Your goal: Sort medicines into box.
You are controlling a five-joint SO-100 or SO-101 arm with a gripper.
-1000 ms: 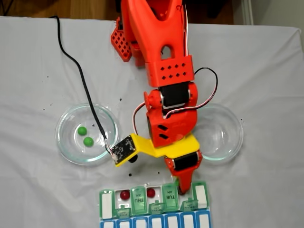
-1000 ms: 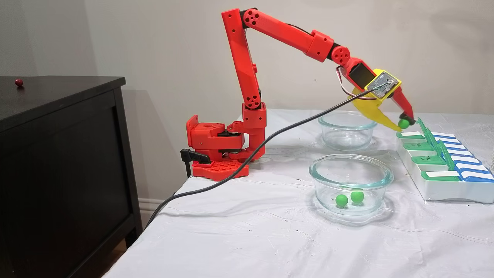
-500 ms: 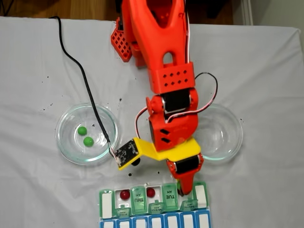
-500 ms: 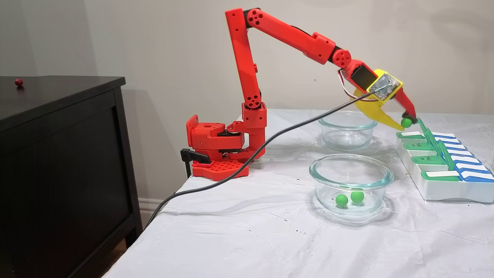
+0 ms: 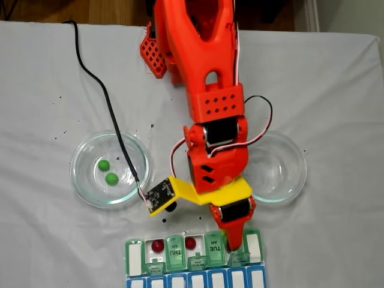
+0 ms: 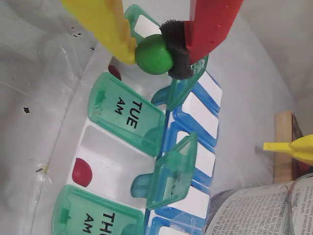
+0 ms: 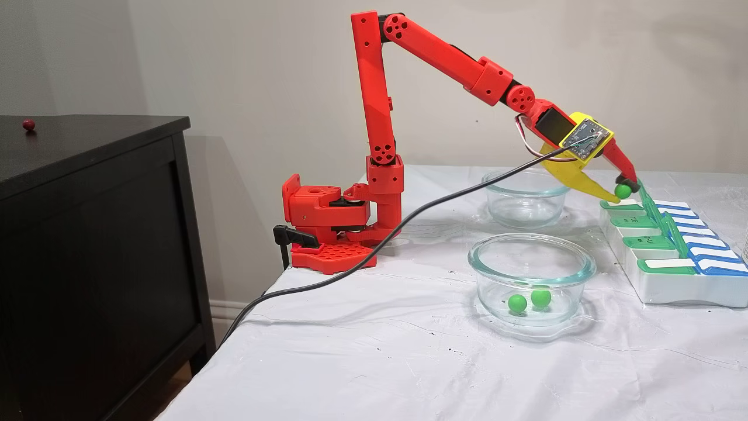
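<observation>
- Fixed view from above: red arm (image 5: 210,102) reaches from the far edge of the worktop (image 5: 48,240) toward the near edge. Claw (image 5: 233,245) sits over the pill organizer (image 5: 135,259) at the near edge, by the TUE lid (image 5: 214,244). Claw tips are hidden by the arm here, so cannot tell its state from this view. Two dark red pills (image 5: 158,246) lie in open white cells, one on each side of the THU lid (image 5: 174,249). Left glass dish (image 5: 84,186) holds two green pills (image 5: 111,178); right glass dish (image 5: 288,180) is partly under the arm. Black cable (image 5: 96,84) runs across the left dish to the camera board.
- Wrist view: claw (image 6: 155,55) pinches one green pill (image 6: 153,54) between the yellow finger (image 6: 105,24) and the red finger's black pad (image 6: 178,44). The pill hangs above the organizer (image 6: 120,164), just beyond the TUE AM lid (image 6: 127,115). One dark red pill (image 6: 82,172) sits in the open cell between the TUE and THU lids; another shows partly under the yellow finger. Several green lids stand raised; a blue row adjoins.
- Fixed view from the side: claw (image 7: 623,190) holds the green pill (image 7: 623,190) just above the far end of the organizer (image 7: 672,286) at the right edge. Near dish (image 7: 532,257) holds two green pills (image 7: 517,303); far dish (image 7: 526,199) is behind it. A dark red pill (image 7: 28,124) lies on the black cabinet (image 7: 93,245) at left.
</observation>
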